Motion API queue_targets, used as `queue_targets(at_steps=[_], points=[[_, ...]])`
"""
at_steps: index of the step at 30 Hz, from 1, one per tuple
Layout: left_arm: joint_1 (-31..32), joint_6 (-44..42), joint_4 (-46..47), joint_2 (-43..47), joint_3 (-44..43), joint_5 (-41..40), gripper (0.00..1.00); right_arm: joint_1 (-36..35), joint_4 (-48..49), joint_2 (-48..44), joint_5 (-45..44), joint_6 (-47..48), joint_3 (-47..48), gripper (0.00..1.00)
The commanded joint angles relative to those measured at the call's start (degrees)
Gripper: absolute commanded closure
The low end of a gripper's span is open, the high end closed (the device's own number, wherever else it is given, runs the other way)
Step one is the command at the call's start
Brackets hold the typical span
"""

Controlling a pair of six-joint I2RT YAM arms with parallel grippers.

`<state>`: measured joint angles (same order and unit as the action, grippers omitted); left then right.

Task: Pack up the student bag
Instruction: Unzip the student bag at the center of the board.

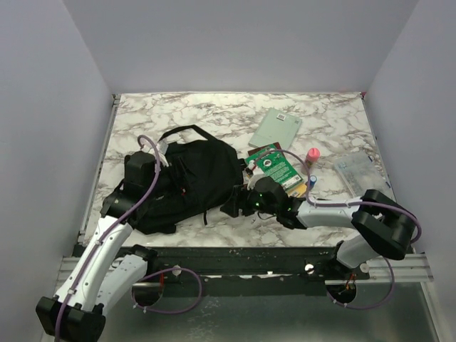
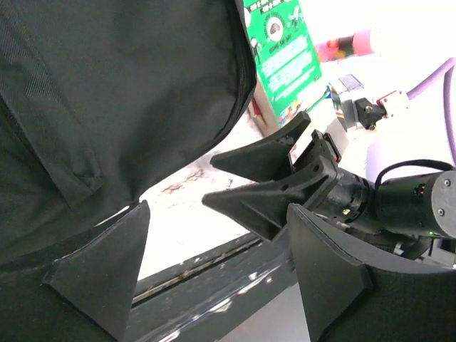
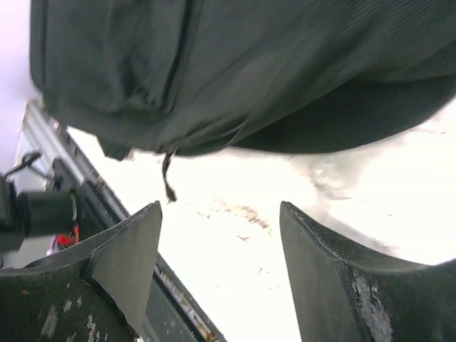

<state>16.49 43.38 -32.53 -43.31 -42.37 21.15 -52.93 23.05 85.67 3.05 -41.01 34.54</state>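
The bag lies flat; its opening is not discernible. The left gripper, above the bag's middle, and the right gripper, just off its near-right edge, stand open, holding nothing. Pinch opposing fabric edges to spread the mouth. A book lies right of the bag. The rail runs close along the bag's near side; freer room lies beyond its far side.

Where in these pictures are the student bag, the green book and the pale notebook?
student bag (image 1: 192,178), top external view, middle of its black fabric body.
green book (image 1: 274,165), top external view, centre of its cover.
pale notebook (image 1: 276,129), top external view, centre of its cover.
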Motion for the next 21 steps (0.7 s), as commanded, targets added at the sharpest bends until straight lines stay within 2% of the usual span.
queue_targets(at_steps=[1,4,6,9,14,21], points=[[3.2,-11.9,-4.4,-4.2,-5.6,-1.3,0.19,-2.7,13.0,1.3,4.6,0.1,-3.4,0.29],[5.2,-18.3,-8.3,-6.2,-10.5,-4.5,0.09,-4.2,23.2,7.3,9.0,-4.6,-3.9,0.32],[6.9,-21.7,-11.1,-7.2,-13.3,-9.7,0.07,-5.5,29.0,11.6,10.1,-7.2,-3.5,0.35],[9.2,-25.4,-12.5,-7.4,-14.7,-13.1,0.05,-7.2,34.0,16.9,10.1,-8.9,-2.0,0.4],[10.8,-27.2,-9.2,-6.6,-10.3,-14.5,0.06,-8.0,33.8,21.2,8.6,-8.8,0.1,0.49],[11.6,-28.2,-7.6,-6.5,-8.3,-18.0,0.07,-9.8,36.1,25.0,8.1,-8.5,1.7,0.52]])
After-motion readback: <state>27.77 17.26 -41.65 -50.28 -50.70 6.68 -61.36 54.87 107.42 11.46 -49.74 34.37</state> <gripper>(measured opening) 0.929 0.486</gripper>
